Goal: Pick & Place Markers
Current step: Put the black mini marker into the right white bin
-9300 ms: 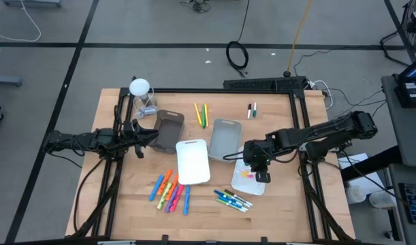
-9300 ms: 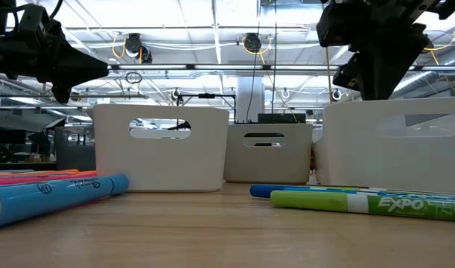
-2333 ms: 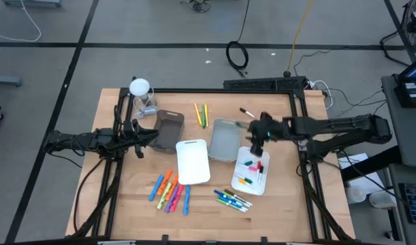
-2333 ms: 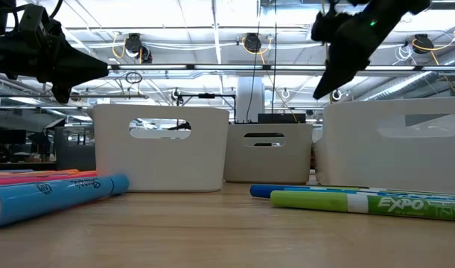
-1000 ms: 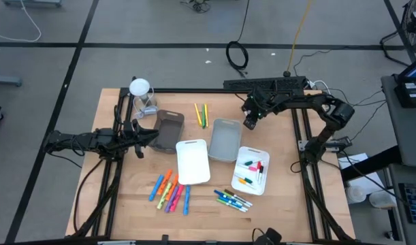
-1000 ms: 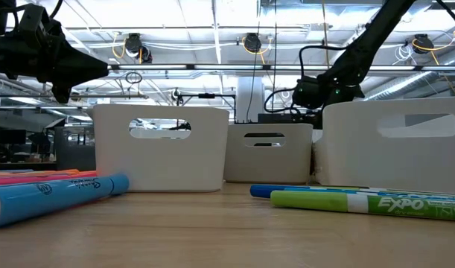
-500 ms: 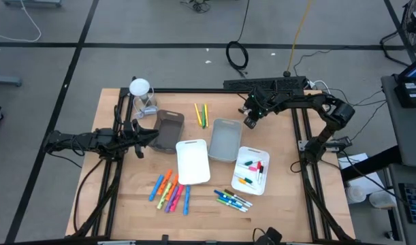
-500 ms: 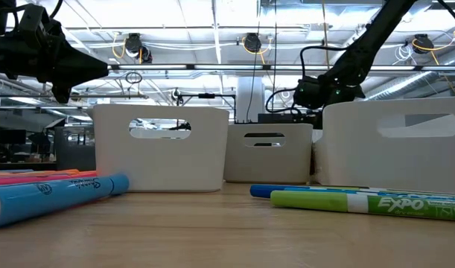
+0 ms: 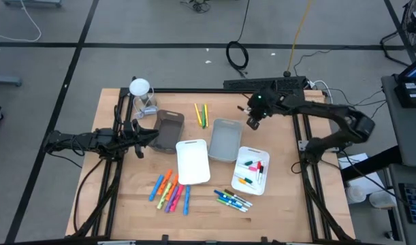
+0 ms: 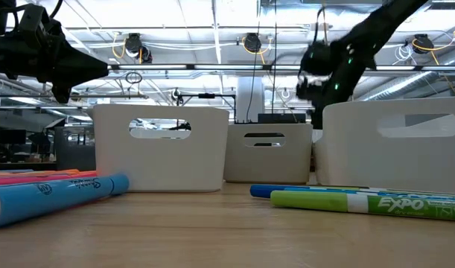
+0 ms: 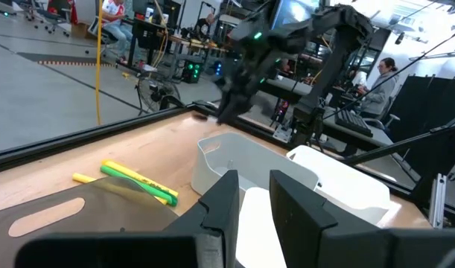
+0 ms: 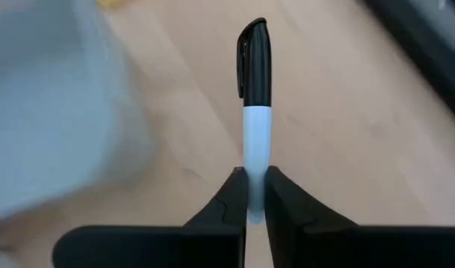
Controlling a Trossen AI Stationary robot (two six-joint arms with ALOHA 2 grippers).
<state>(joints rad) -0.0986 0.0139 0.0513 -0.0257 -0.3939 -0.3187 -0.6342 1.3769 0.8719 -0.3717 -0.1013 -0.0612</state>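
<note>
Table (image 9: 276,201): wooden top carrying every item below, both arms over it.

White tray (image 9: 251,169): lies toward the table's near edge from the right gripper (image 9: 252,120), apart from it, already holding several markers; a grey tray (image 9: 225,139) sits between the two, to one side. Judged the likely drop place, so the coming move runs from the gripper back toward this tray.

Left gripper (image 9: 141,134): waits well apart, across the trays from the right gripper, fingers parted with nothing between them (left wrist view). The right arm is plainly the nearer one to the work.

Right gripper: raised at the far side of the table, fingers closed onto the marker.

Black-and-white marker (image 12: 255,112): clamped by its white barrel between the fingertips, long axis running crosswise to the fingers, black cap at the free end.

Views compared: the right wrist view best shows the grip and the marker's axis; the high view alone places gripper against trays (the marker itself is small but can be made out there); the low view shows the gripper (image 10: 325,71) clear above the tray walls.
</note>
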